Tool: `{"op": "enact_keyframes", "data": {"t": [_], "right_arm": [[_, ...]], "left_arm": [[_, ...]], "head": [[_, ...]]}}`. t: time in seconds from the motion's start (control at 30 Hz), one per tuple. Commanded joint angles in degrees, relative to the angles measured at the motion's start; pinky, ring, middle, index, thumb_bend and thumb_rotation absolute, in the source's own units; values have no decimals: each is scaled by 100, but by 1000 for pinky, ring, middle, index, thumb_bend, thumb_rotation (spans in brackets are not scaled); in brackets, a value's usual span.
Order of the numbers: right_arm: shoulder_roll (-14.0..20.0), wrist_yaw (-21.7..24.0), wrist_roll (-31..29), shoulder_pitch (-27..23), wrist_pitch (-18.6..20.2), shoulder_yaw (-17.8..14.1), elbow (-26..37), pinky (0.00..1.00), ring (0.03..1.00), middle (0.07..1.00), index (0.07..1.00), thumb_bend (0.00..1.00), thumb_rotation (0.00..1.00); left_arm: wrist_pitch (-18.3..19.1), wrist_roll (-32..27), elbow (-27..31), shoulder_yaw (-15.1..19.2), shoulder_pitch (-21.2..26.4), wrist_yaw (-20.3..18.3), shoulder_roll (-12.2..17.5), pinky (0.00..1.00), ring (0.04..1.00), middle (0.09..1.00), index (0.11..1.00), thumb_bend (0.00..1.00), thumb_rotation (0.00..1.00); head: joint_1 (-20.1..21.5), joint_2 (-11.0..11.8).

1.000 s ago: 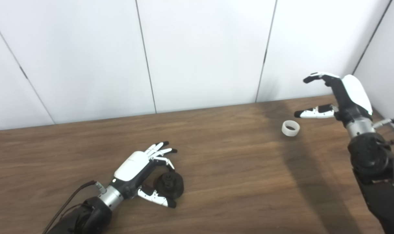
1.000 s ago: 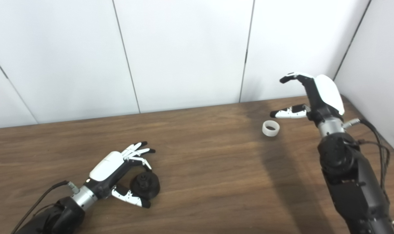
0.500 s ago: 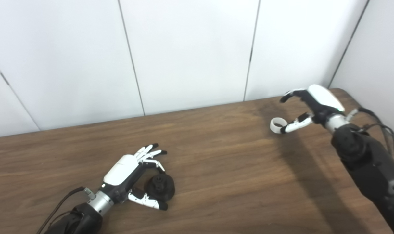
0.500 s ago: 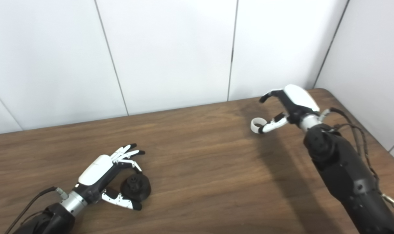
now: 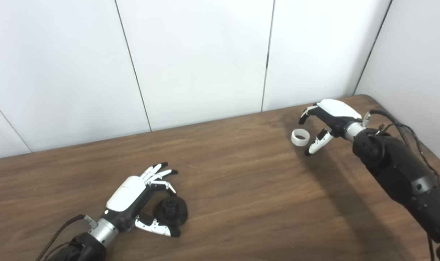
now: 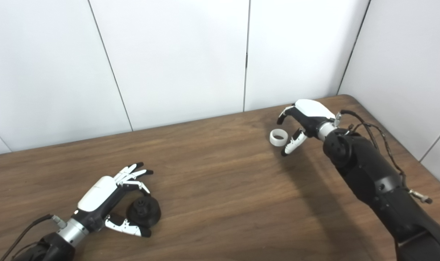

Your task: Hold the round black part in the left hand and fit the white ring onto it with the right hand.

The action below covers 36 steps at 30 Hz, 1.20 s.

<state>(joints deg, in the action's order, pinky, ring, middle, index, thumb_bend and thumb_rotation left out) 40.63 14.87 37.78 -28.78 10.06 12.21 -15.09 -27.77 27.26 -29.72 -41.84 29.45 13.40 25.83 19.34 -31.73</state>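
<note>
The right hand (image 5: 327, 119) has dropped low beside the white ring (image 5: 300, 137), fingers spread, holding nothing. The grasp looks imminent. The left hand (image 5: 142, 203) stays loosely cupped around the round black part (image 5: 171, 213) on the table (image 5: 241, 188).

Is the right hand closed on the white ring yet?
No, open. The right hand arches beside the white ring, fingers and thumb spread; the ring lies flat on the table.

Bright even light; soft shadow under right arm (image 5: 397, 170).
</note>
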Motion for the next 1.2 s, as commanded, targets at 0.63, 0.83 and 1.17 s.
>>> {"op": "enact_keyframes", "data": {"t": [0.63, 0.83, 1.17], "right_arm": [[353, 144, 114, -565, -414, -213, 365, 840, 952, 868, 688, 901, 205], [438, 316, 392, -723, -528, 53, 217, 900, 971, 882, 683, 907, 197], [498, 543, 767, -765, -392, 228, 198, 1000, 1000, 934, 698, 972, 264]], "left_arm": [[85, 28, -300, -331, -295, 19, 59, 1000, 1000, 891, 481, 525, 60], [85, 0, -207, -344, -327, 31, 71, 1000, 1000, 889, 481, 525, 59], [85, -77, -203, -326, -364, 26, 64, 1000, 1000, 889, 480, 525, 58]], "head": [[198, 83], [192, 49], [189, 38]]}}
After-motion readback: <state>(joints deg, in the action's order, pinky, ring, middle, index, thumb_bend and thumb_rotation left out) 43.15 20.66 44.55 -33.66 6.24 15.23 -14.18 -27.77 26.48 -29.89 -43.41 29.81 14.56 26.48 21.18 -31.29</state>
